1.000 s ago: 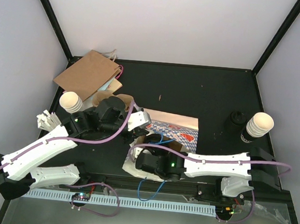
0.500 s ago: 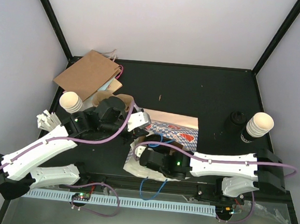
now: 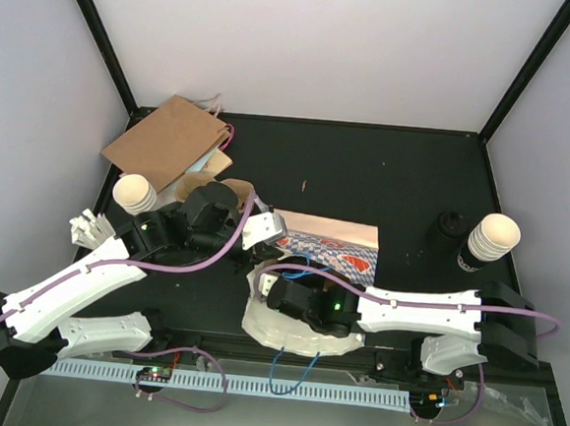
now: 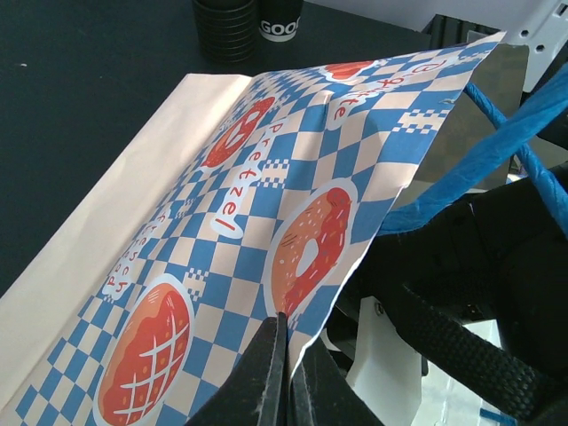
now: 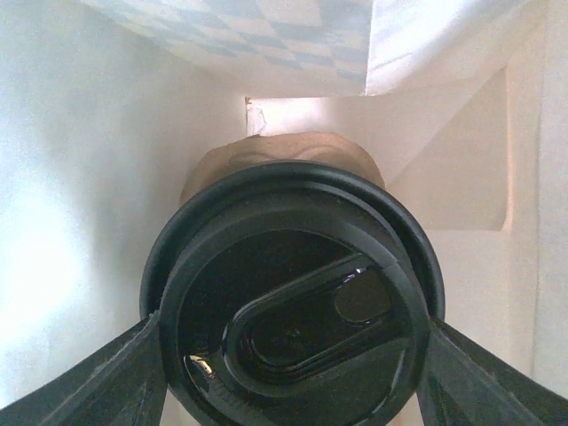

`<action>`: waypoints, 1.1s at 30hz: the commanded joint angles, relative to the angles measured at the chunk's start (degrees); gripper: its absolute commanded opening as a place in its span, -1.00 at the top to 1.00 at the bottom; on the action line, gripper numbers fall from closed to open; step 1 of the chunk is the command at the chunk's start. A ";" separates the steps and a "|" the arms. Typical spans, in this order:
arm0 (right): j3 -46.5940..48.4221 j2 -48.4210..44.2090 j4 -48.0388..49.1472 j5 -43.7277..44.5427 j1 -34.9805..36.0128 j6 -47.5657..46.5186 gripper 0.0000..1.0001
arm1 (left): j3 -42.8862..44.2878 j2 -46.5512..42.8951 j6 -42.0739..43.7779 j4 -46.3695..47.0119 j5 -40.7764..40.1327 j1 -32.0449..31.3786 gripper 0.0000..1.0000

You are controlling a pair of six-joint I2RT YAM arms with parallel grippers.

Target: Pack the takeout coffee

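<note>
The takeout coffee cup, cream with a black lid (image 5: 293, 328), hangs between my right gripper's (image 5: 293, 377) fingers (image 5: 115, 377), which are shut on the lid's rim. It is inside the blue-and-white checked paper bag, with white bag walls (image 5: 80, 177) all round. From above, the bag (image 3: 327, 246) lies on its side mid-table and the right gripper (image 3: 293, 302) reaches into its white mouth (image 3: 295, 340). My left gripper (image 4: 286, 333) is shut on the bag's upper mouth edge (image 4: 240, 204); it shows from above (image 3: 264, 233) at the bag's left end.
A stack of black lids (image 3: 449, 224) and stacked paper cups (image 3: 490, 237) stand at the right. More cups (image 3: 135, 194), a brown paper bag (image 3: 167, 140) and a cardboard carrier (image 3: 213, 183) are at the back left. The bag's blue handle (image 4: 497, 142) hangs by its mouth.
My right gripper has pushed the cup deeper into the bag. The bag's white mouth has spread toward the near table edge. The left gripper holds still.
</note>
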 commanded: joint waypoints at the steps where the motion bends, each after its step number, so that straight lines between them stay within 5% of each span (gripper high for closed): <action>1: -0.16 1.01 -2.55 -3.57 -0.88 1.39 -0.24 | 2.81 0.47 -0.69 -1.41 2.18 -0.39 0.97; 22: 3.29 6.73 -10.14 -9.57 -3.39 1.75 -0.24 | 3.12 -0.07 -2.25 -1.61 4.74 -0.39 0.97; 33: 3.96 4.84 -8.28 -0.41 -3.50 -0.88 -0.25 | 3.68 0.37 -4.75 -1.89 5.95 -0.39 0.97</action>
